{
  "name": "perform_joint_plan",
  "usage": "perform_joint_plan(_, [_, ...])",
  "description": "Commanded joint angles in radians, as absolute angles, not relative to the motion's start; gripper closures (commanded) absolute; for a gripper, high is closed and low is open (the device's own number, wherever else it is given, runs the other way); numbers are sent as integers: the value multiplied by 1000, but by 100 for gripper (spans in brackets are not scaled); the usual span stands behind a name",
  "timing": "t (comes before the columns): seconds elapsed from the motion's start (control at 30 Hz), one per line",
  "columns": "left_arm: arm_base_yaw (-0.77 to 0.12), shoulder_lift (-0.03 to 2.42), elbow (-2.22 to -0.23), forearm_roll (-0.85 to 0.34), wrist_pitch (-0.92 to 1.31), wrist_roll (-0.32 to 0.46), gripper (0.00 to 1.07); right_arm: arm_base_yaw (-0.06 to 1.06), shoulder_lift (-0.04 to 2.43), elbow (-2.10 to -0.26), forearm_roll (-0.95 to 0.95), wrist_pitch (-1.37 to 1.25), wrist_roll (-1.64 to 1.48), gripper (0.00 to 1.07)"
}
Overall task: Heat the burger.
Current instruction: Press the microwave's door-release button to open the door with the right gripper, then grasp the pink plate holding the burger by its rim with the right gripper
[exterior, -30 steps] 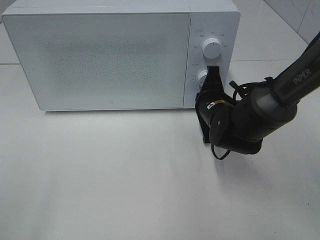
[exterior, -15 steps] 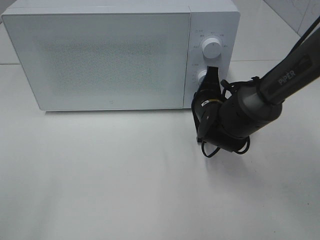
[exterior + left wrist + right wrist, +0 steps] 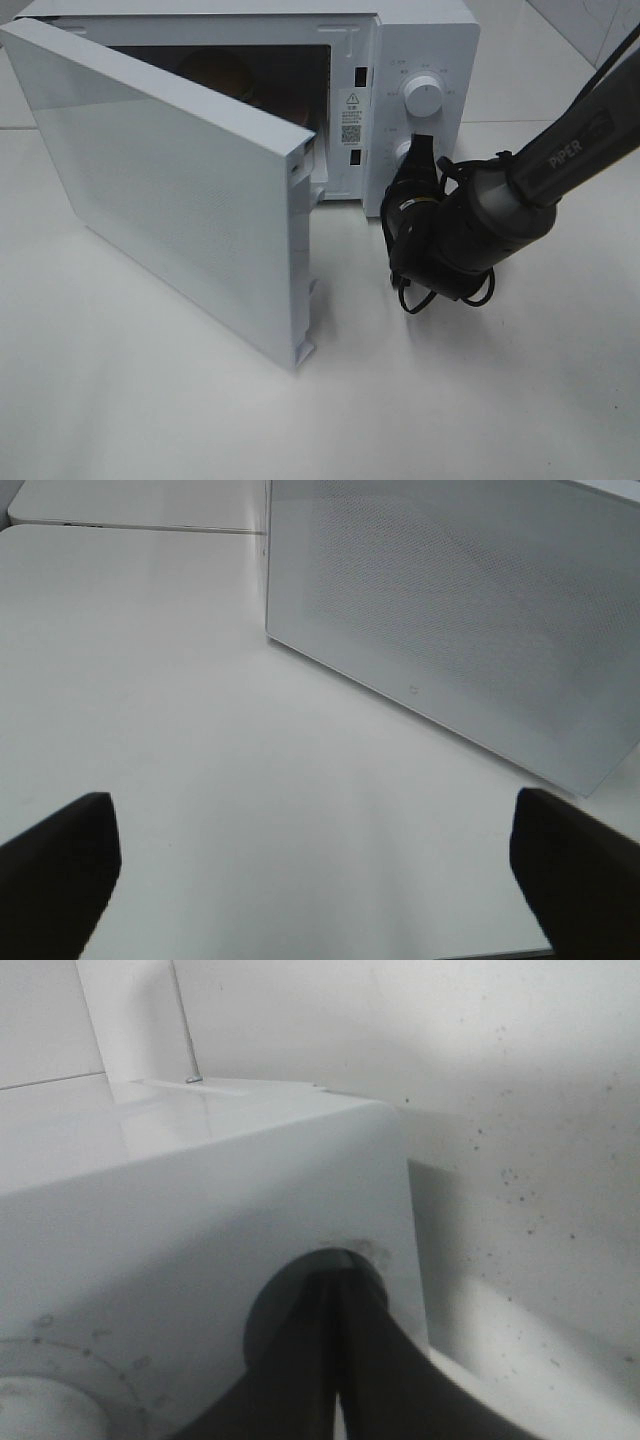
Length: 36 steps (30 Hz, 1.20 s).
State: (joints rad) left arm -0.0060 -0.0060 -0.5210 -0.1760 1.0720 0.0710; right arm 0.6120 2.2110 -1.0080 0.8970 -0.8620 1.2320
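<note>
Door [image 3: 190,200] stands swung open, where it was shut half a second back. We note the burger [image 3: 214,70] inside the microwave [image 3: 425,40], half hidden. Right fingers [image 3: 420,162], pinched shut and empty, meet the lower knob [image 3: 403,152]; left fingers [image 3: 60,865] gape, holding nothing. We would back the right arm straight off, clear of the door.

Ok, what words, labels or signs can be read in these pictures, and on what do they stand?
"PiPER": on the right arm.
Sticker on the microwave door frame: warning triangle and QR code, print too small to read.
Marks around the upper knob: too small to read.
Wrist views: nothing readable.
</note>
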Motion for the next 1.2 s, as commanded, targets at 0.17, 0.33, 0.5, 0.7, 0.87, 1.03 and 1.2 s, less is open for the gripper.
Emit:
perform_joint_plan(0.17, [-7, -11, -520, -180, 1070, 74, 9, 575, 2176, -1076, 769, -1027, 1228, 107])
perform_joint_plan(0.33, [-7, -11, -520, -178, 1070, 74, 9, 575, 2154, -1040, 769, -987, 1229, 107])
perform_joint_plan(0.5, [-7, -11, -520, -179, 1070, 74, 9, 575, 2131, -999, 752, -926, 1229, 107])
perform_joint_plan(0.7, [-7, -11, -520, -179, 1070, 74, 9, 575, 2094, -920, 664, -842, 1228, 107])
perform_joint_plan(0.87, [-7, -11, -520, -179, 1070, 74, 9, 575, 2056, -857, 623, -846, 1222, 107])
perform_joint_plan(1.03, [-7, -11, -520, -179, 1070, 74, 9, 575, 2007, -790, 595, -851, 1164, 107])
perform_joint_plan(1.2, [-7, -11, -520, -179, 1070, 74, 9, 575, 1956, -732, 553, -847, 1114, 107])
